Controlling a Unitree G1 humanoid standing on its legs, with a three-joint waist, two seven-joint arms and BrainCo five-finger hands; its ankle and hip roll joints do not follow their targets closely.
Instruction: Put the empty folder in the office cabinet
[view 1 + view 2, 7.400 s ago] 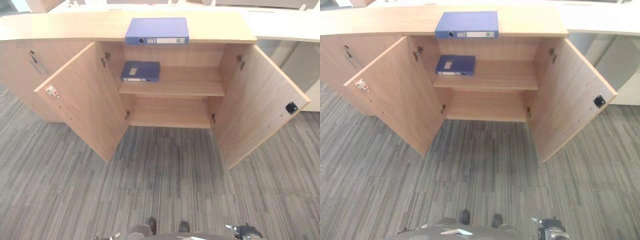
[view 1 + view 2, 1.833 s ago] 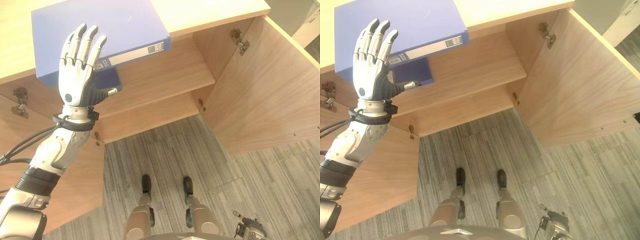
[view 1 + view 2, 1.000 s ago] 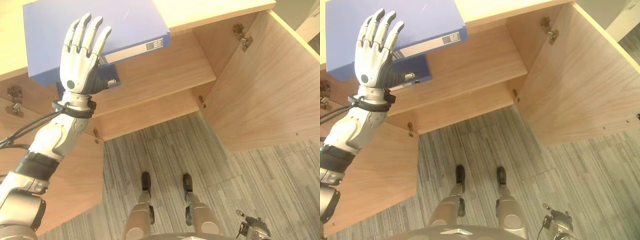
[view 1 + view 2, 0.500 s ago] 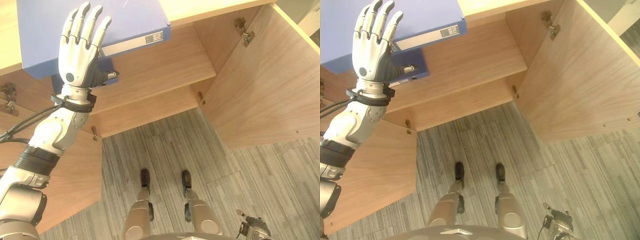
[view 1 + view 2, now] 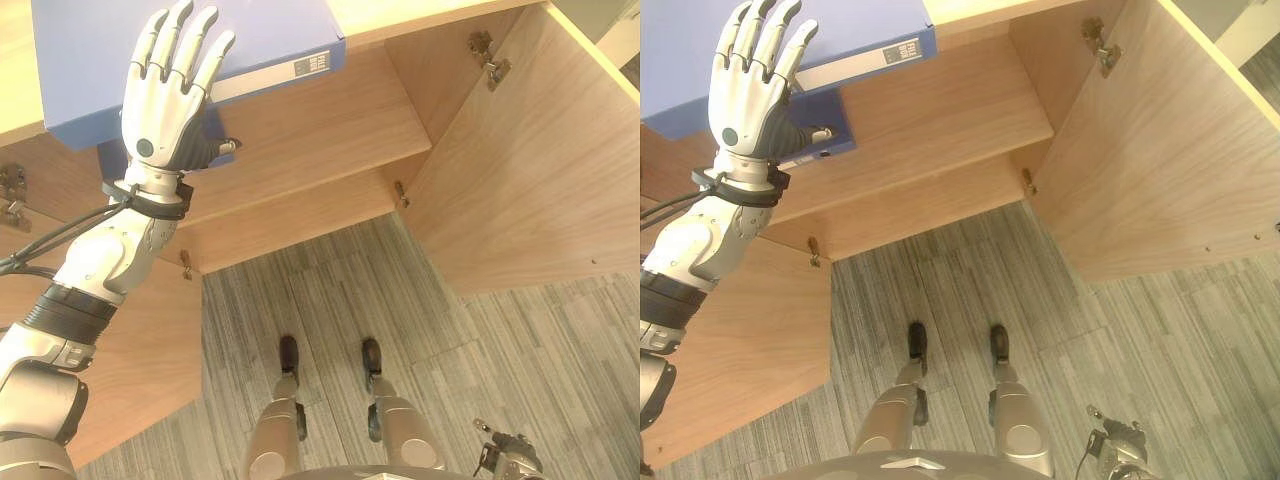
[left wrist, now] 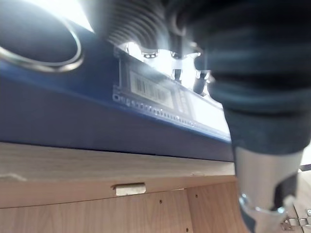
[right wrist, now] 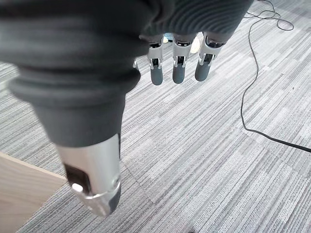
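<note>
On the cabinet (image 5: 480, 170) top, far left: folder (image 5: 90, 60) lies flat | my left hand (image 5: 165, 95) over its near edge, fingers straight | second folder (image 5: 825, 125) on upper shelf | my right hand (image 7: 177, 68) low, relaxed, empty

The left hand (image 5: 165, 100) hides most of the lower folder (image 5: 215, 125).

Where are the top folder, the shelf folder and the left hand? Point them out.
top folder (image 5: 90, 60), left eye view, its blue cover.
shelf folder (image 5: 830, 115), right eye view, visible corner.
left hand (image 5: 160, 110), left eye view, its back.
</note>
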